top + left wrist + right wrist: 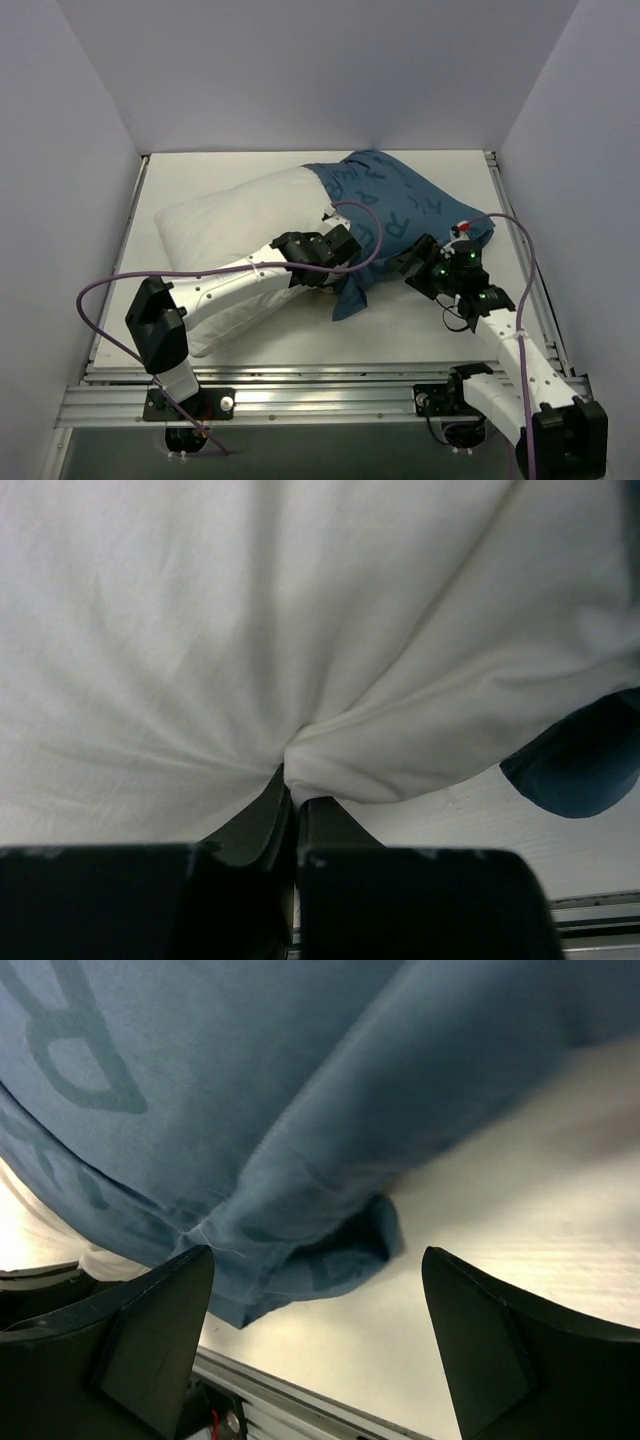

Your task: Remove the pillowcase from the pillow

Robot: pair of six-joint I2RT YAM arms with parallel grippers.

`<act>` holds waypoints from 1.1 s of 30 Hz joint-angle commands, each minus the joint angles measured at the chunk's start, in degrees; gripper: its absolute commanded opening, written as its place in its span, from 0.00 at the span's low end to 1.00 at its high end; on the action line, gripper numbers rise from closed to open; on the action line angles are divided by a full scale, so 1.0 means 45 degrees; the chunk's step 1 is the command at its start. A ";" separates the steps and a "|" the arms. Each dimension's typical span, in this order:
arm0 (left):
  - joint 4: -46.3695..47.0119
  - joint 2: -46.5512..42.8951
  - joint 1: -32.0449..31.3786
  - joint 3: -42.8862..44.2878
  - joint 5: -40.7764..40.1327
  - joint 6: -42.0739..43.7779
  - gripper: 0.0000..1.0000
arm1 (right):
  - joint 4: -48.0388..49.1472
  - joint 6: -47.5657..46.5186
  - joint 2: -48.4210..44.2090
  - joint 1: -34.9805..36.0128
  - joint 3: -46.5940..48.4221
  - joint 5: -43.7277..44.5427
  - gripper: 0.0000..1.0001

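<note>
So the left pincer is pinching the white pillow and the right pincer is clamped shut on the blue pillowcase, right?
Not quite. The right pincer stands open, the pillowcase ungripped between its fingers, as the right wrist view shows. The left pincer does pinch the pillow.

The pillow (230,220) lies on the desk (420,330), its right end inside the pillowcase (390,205). The left hand (338,246) is at the pillowcase's open edge, the right hand (415,262) beside its near side.

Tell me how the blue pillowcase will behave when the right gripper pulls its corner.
Probably floppy: the pillowcase hangs in soft folds and its hem curls on the table. Likely light, bunching rather than sliding as one piece. It may drag on the pillow, which the left gripper pinches.
</note>
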 commanded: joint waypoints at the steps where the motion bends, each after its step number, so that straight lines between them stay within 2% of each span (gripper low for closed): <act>1: 0.0804 0.0029 -0.0067 0.0796 0.0500 -0.0134 0.02 | 0.2965 0.0296 0.1201 0.1323 0.0578 0.0285 0.80; 4: 0.0900 0.0010 -0.0086 0.0855 0.0403 -0.0037 0.02 | 0.4098 0.0629 0.2256 0.2088 0.0637 0.1124 0.79; 7: 0.0979 -0.0126 -0.0086 0.0855 0.0403 0.0100 0.02 | 0.4841 0.0728 0.3040 0.2812 0.0599 0.1826 0.73; 10: 0.0901 -0.0243 -0.0048 0.0738 0.0247 0.0314 0.02 | 0.5097 0.0826 0.3238 0.2892 0.0598 0.2354 0.44; 11: 0.0824 -0.0302 -0.0047 0.0680 -0.0005 0.0373 0.02 | 0.4633 0.0748 0.3180 0.2872 0.0695 0.2608 0.25; 14: 0.0492 -0.0535 0.0108 0.0484 -0.0320 0.0529 0.02 | 0.3073 -0.0168 0.2790 0.2522 0.1592 0.3700 0.00; 17: 0.0043 -0.1024 0.0265 0.0386 -0.0670 0.0802 0.02 | 0.1918 -0.1106 0.2535 0.0905 0.2393 0.3591 0.00; 18: -0.0268 -0.1180 0.0284 0.0348 -0.1039 0.0842 0.02 | 0.1623 -0.1495 0.2516 -0.0377 0.2608 0.3355 0.00; 21: -0.0951 -0.1746 0.0538 0.0133 -0.1569 0.0998 0.02 | 0.0219 -0.2316 0.2749 -0.2335 0.3935 0.2827 0.00; 22: -0.1129 -0.2038 0.0674 0.0036 -0.1667 0.1095 0.02 | 0.0059 -0.2686 0.2905 -0.3426 0.4248 0.2748 0.00; 25: -0.1910 -0.2488 0.1454 -0.0180 -0.2328 0.1544 0.02 | -0.0352 -0.2710 0.3450 -0.5148 0.5439 0.2183 0.00; 33: -0.2108 -0.2646 0.4713 0.0892 -0.3523 0.3614 0.02 | -0.0956 -0.2806 0.5111 -0.6619 0.9047 0.1419 0.00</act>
